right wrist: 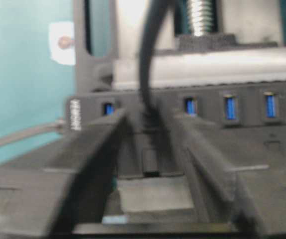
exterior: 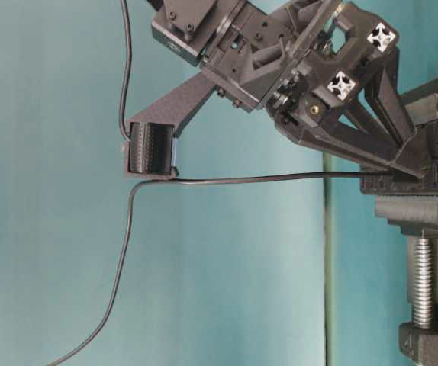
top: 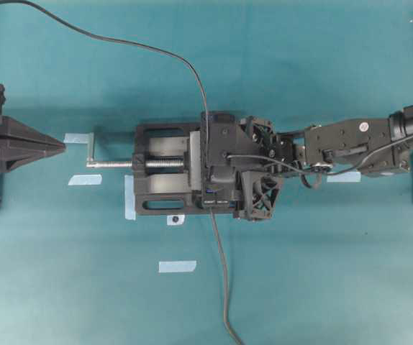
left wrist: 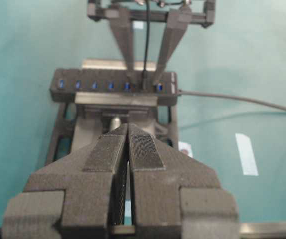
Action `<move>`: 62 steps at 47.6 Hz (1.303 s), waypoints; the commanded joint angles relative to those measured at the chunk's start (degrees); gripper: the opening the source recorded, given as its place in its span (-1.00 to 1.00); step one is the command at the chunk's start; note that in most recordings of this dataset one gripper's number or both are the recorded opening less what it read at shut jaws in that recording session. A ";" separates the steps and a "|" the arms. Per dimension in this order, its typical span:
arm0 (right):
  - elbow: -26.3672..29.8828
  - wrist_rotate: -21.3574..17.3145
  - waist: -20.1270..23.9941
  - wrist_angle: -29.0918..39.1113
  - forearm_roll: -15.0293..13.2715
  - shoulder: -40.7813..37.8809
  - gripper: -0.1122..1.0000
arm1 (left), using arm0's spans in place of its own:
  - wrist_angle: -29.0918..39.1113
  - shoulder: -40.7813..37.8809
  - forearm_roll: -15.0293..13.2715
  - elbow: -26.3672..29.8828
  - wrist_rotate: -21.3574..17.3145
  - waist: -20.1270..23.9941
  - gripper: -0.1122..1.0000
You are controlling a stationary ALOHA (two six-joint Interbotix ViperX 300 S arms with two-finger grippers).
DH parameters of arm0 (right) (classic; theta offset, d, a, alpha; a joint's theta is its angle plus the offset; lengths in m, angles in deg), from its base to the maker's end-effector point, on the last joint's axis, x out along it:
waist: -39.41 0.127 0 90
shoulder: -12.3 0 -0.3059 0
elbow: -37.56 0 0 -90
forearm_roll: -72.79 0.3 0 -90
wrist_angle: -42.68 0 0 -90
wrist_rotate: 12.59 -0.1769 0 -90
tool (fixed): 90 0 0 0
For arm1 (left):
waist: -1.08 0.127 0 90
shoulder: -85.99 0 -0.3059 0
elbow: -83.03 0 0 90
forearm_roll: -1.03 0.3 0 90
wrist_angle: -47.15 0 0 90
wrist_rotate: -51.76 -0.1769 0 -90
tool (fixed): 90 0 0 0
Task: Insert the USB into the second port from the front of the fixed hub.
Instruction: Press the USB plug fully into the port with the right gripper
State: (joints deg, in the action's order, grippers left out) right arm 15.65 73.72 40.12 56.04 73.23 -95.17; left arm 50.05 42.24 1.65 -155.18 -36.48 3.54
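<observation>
Jaws: left gripper [left wrist: 127, 149] pressed together, parked at left table edge; right gripper [right wrist: 148, 149] apart, straddling small black USB plug [right wrist: 145, 112] seated in long black bar-shaped hub [left wrist: 113, 85], second port from end. Hub clamped in black vise [top: 160, 180] mid-table. Teal tabletop [top: 300, 273], light-blue tape strips [top: 177, 266].

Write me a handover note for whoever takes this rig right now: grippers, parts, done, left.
Left gripper: shut, empty, parked away from the vise.
Right gripper: fingers open, straddling the USB, not squeezing it.
USB: appears seated in the fixed hub, one port in from the end nearest its own cable; its cable trails off freely.
Done: insertion, apparently.
Left: back the right arm off, confirm the plug stays seated.
</observation>
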 commanded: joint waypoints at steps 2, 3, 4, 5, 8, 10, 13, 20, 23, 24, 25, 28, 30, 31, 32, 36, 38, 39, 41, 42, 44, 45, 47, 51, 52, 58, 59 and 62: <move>1.14 -0.44 0.35 0.70 0.18 0.97 0.49 | -0.62 -0.26 0.00 0.70 0.09 0.18 -0.79; 1.14 -0.44 0.35 0.79 0.18 0.97 0.49 | -0.53 -0.35 0.00 0.70 0.09 0.18 -0.79; 1.23 -0.44 0.26 0.97 0.09 0.97 0.49 | -0.53 -0.35 0.09 0.70 0.09 0.18 -0.79; 1.32 -0.44 0.26 1.14 0.18 0.97 0.49 | -0.53 -0.26 0.00 0.70 0.09 0.18 -0.79; 1.49 -0.35 0.18 1.41 0.09 1.14 0.49 | -0.53 -0.26 0.00 0.70 0.09 0.18 -0.79; 1.67 -0.35 0.18 1.41 0.18 1.32 0.49 | -0.53 -0.26 0.09 0.70 0.09 0.18 -0.79; 1.85 -0.35 0.18 1.41 0.18 1.67 0.50 | -0.53 -0.26 0.00 0.70 0.09 0.18 -0.79; 1.76 -0.44 -0.09 1.41 0.18 2.81 0.61 | -0.44 -0.35 0.09 0.70 0.09 0.18 -0.79; 1.58 -0.44 -0.35 1.41 0.18 3.43 0.62 | -0.44 -0.35 0.09 0.70 0.18 0.18 -0.79; 1.67 -0.44 -0.44 1.41 0.09 3.69 0.62 | -0.44 -0.35 0.09 0.70 0.09 0.18 -0.79; 1.58 -0.44 -0.53 1.41 0.09 3.96 0.62 | -0.44 -0.35 0.09 0.70 0.18 0.18 -0.79; 1.49 -0.44 -0.79 1.41 0.09 4.48 0.62 | -0.44 -0.26 0.09 0.70 0.09 0.18 -0.79; 1.49 -0.44 -0.88 1.41 0.09 4.83 0.62 | -0.44 -0.26 0.00 0.70 0.18 0.18 -0.79; 1.49 -0.44 -0.88 1.41 0.18 5.01 0.62 | -0.35 -0.26 0.09 0.70 0.18 0.18 -0.79; 1.49 -0.44 -0.88 1.41 0.18 5.10 0.62 | -0.44 -0.26 0.09 0.70 0.18 0.18 -0.79; 1.49 -0.44 -1.05 1.41 0.18 5.36 0.62 | -0.44 -0.35 0.00 0.70 0.18 0.18 -0.79; 1.41 -0.44 -1.05 1.41 0.09 5.36 0.62 | -0.35 -0.35 0.09 0.70 0.18 0.18 -0.79; 1.32 -0.44 -0.97 1.41 0.09 5.45 0.62 | -0.44 -0.26 0.09 0.70 0.18 0.18 -0.79; 1.32 -0.44 -1.05 1.41 0.18 5.36 0.62 | -0.35 -0.35 0.09 0.70 0.18 0.18 -0.79; 1.23 -0.44 -1.05 1.41 0.18 5.45 0.62 | -0.35 -0.26 0.09 0.70 0.18 0.18 -0.79; 1.23 -0.44 -1.05 1.41 0.18 5.45 0.62 | -0.44 -0.26 0.09 0.70 0.18 0.18 -0.79; 1.23 -0.44 -1.05 1.49 0.18 5.45 0.62 | -0.44 -0.26 0.09 0.70 0.18 0.18 -0.79; 1.14 -0.44 -1.05 1.49 0.18 5.54 0.62 | -0.44 -0.35 0.09 0.79 0.18 0.18 -0.79; 1.05 -0.44 -1.05 2.02 0.18 5.71 0.62 | -0.44 -0.26 0.00 0.79 0.18 0.18 -0.79; 1.05 -0.35 -1.05 2.11 0.18 5.80 0.62 | -0.44 -0.26 0.09 0.79 0.18 0.18 -0.79; 0.44 -0.35 -1.05 2.64 0.09 6.86 0.62 | -0.35 -0.26 0.09 0.79 0.18 0.18 -0.79; 0.35 -0.35 -1.05 2.64 0.18 7.12 0.62 | -0.35 -0.35 0.09 0.79 0.18 0.18 -0.79; -0.09 -0.35 -1.05 2.64 0.18 7.91 0.62 | -0.35 -0.35 0.00 0.79 0.18 0.18 -0.79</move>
State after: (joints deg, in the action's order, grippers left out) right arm 15.48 73.72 39.06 58.77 73.32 -89.99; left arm 49.96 42.24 1.56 -155.18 -36.39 3.63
